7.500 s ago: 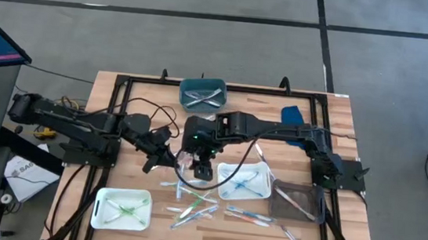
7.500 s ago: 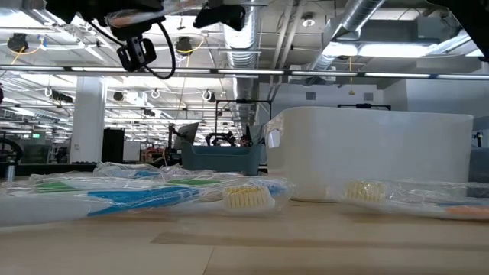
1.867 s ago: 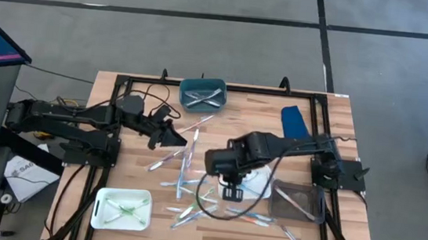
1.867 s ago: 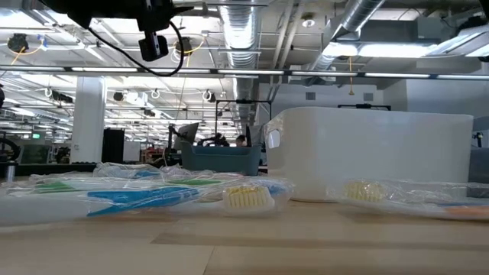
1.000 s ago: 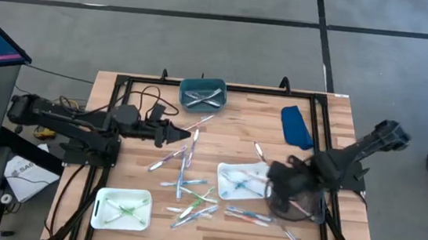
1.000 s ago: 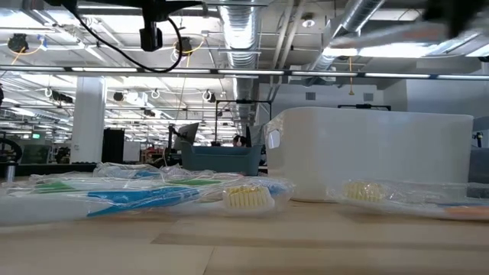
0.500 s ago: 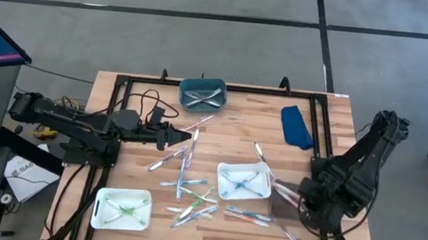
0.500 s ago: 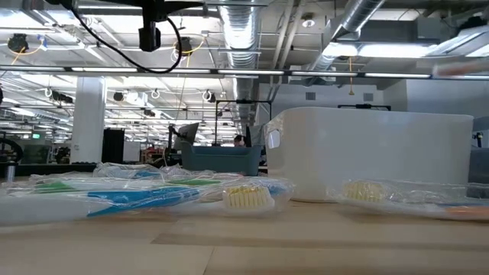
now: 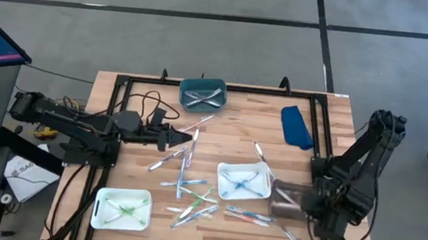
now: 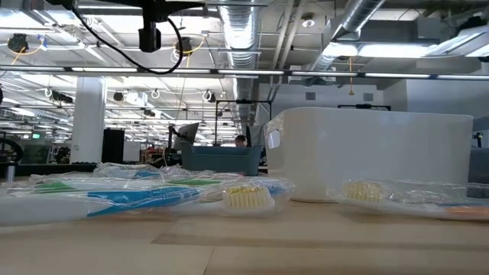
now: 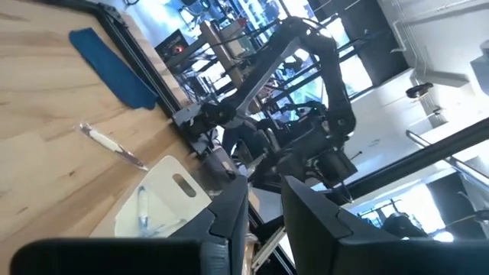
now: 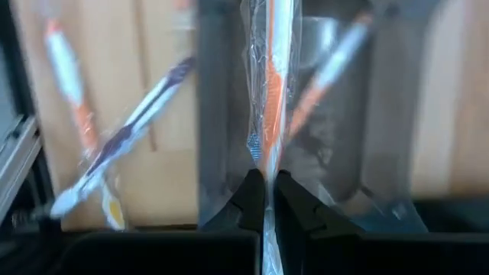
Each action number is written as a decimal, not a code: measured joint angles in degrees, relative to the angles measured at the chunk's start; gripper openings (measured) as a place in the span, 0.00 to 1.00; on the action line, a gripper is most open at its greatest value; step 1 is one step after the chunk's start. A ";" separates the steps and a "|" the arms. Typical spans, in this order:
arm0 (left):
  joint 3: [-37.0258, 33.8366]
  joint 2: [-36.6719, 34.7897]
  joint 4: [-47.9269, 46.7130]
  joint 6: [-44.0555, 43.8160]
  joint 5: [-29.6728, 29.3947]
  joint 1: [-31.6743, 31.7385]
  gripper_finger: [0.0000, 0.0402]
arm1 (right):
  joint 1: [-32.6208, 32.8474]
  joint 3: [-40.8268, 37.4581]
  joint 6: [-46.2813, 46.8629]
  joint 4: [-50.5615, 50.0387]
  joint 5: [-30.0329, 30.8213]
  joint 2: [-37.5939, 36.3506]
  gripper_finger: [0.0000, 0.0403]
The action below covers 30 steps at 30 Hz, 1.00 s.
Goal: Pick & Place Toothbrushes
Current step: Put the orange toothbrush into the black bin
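Several wrapped toothbrushes (image 9: 191, 196) lie scattered on the wooden table. My right gripper (image 9: 314, 205) points down over a clear tray (image 9: 280, 209) at the near right. It is shut on an orange-handled toothbrush (image 12: 273, 92) in a clear wrapper. My left gripper (image 9: 183, 138) hovers level at mid-left. Its fingers (image 11: 229, 218) stand apart, with nothing showing between them in the left wrist view. A white toothbrush (image 9: 194, 136) shows just past its tip; I cannot tell whether they touch. My right gripper pinches the wrapped toothbrush's handle (image 12: 267, 164) between its two fingertips (image 12: 248, 195), coming from above and pointing down. The toothbrush runs on past the fingertips toward the clear tray (image 12: 221, 114) below, and I cannot tell whether its far end touches the tray.
A white tray (image 9: 221, 172) holding blue toothbrushes stands mid-table and another (image 9: 97, 203) with green ones near left. A teal tray (image 9: 183, 93) sits at the far edge and a blue flat object (image 9: 296, 126) far right. A black frame (image 9: 121, 103) borders the work area.
My right gripper has swung with the orange toothbrush from beside the middle white tray toward the table's right and near edges. It has sunk lower and now hangs over the clear tray, shut.
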 joint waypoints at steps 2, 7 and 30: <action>0.00 0.00 0.14 -0.71 0.00 -0.48 0.19 | -0.16 -0.71 -3.55 1.78 -0.04 -0.08 0.01; 0.00 0.00 0.40 -0.80 0.00 -1.78 0.19 | -1.23 -1.64 -9.76 1.57 -0.04 -0.41 0.01; 0.00 -0.02 1.16 -2.31 -1.81 -6.49 0.19 | -2.86 -14.38 -10.35 6.96 -4.30 -7.35 0.07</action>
